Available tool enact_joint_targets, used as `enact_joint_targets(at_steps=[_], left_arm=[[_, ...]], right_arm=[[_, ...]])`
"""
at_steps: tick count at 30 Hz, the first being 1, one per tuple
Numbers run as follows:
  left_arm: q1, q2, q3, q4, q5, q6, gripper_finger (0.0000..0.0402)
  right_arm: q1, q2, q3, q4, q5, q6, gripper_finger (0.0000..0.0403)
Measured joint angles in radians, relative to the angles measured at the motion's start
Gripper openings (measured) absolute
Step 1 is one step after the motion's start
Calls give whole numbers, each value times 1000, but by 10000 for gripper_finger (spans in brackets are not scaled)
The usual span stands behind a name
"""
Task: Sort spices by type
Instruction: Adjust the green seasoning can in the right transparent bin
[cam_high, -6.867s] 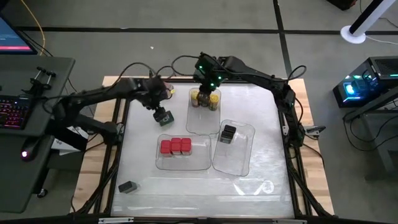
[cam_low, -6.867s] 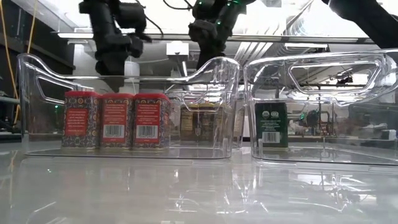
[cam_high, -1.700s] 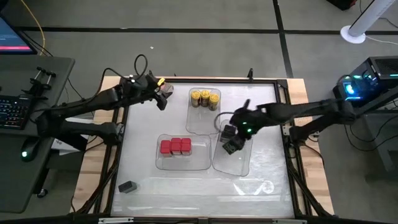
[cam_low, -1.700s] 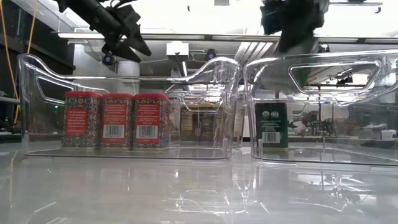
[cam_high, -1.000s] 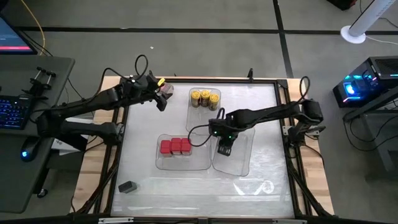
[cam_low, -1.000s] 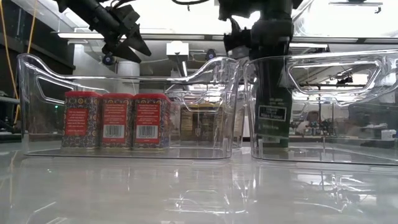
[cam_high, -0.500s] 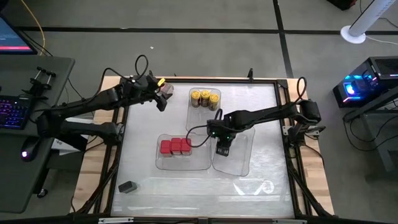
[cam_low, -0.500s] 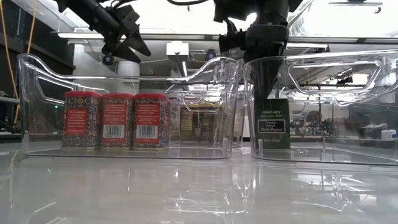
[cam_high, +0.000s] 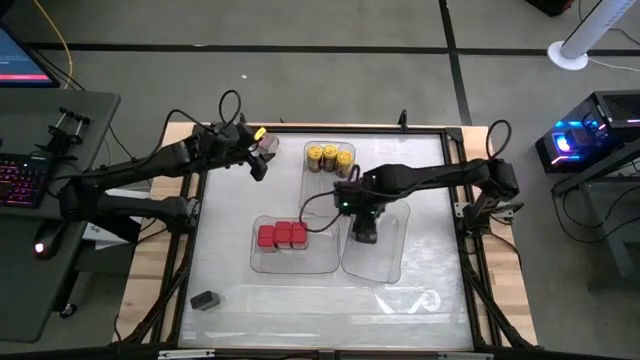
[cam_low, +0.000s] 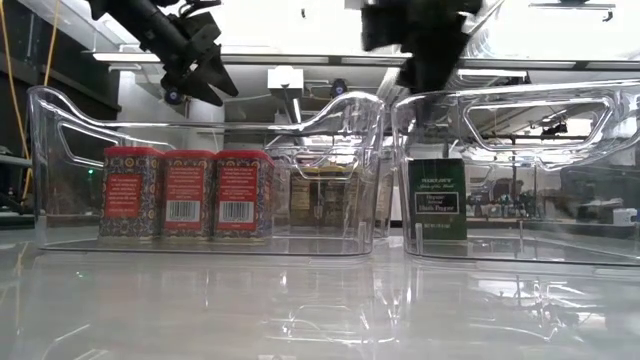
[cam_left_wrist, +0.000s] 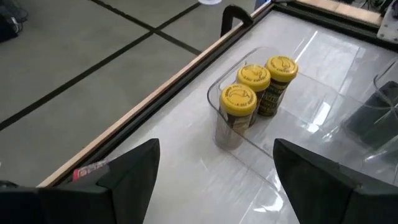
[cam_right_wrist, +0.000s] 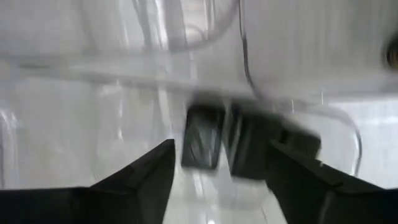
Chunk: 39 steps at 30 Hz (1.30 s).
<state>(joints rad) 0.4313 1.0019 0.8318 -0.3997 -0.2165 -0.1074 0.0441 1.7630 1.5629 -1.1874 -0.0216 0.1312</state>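
Nearest me, one dark grey blocky spice container (cam_high: 204, 300) lies loose on the bench (cam_high: 300, 300) at the near left, outside every tray. Behind it, three red square-topped tins (cam_high: 282, 236) sit in a row in the near-left clear plastic tray (cam_high: 262, 264). The right-hand clear tray (cam_high: 385, 268) holds the dark blocky tins (cam_low: 437, 199) standing upright; the right tool (cam_high: 366, 222) hangs above them with its fingers apart, gripping nothing. Farther back, three round yellow-lidded jars (cam_high: 329, 156) are bunched at the far end of the far clear tray (cam_high: 325, 205). The left tool (cam_high: 258, 160) hovers over the far-left bench edge, fingers spread and empty.

My read: I'm between drops, dark tin placed. What's left looks like a reddish container loose at the far-left edge and that stray grey container. Next move calls for a reach to the near-left corner, a grip across its narrow sides, then a lift over the tray wall beside the other dark tins.
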Motion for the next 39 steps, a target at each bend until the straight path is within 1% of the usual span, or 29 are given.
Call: enact_joint_targets(at_steps=[2,4,8,9,10,13,16,18,23,27,32,36,39], left_arm=[[0,0,0,-22,-2,0,300],[0,0,0,-53,-4,5,300],[0,0,0,-110,-5,2,300],[0,0,0,-113,-5,-4,300],[0,0,0,-113,-5,-12,300],[0,0,0,-111,-4,-20,300],[0,0,0,-111,-4,-20,300],[0,0,0,-111,-4,-21,300],[0,0,0,-112,-4,-36,300],[0,0,0,-112,-3,-56,300],[0,0,0,-112,-3,-74,300],[0,0,0,-112,-3,-74,300],[0,0,0,-112,-3,-74,300]], right_arm=[[2,-42,-64,-23,18,12,205],[2,-103,-152,-24,24,54,160],[-4,-255,-341,41,26,144,39],[-8,-279,-383,77,26,155,20],[-17,-298,-421,115,22,163,13],[-50,-306,-501,204,26,183,17],[-78,-277,-547,228,31,171,4],[-91,-258,-566,246,55,157,5],[-122,-240,-580,321,98,107,2],[-143,-238,-578,357,97,72,3],[-155,-238,-578,416,93,69,2],[-156,-238,-578,417,91,66,1],[-156,-239,-577,391,67,48,1]])
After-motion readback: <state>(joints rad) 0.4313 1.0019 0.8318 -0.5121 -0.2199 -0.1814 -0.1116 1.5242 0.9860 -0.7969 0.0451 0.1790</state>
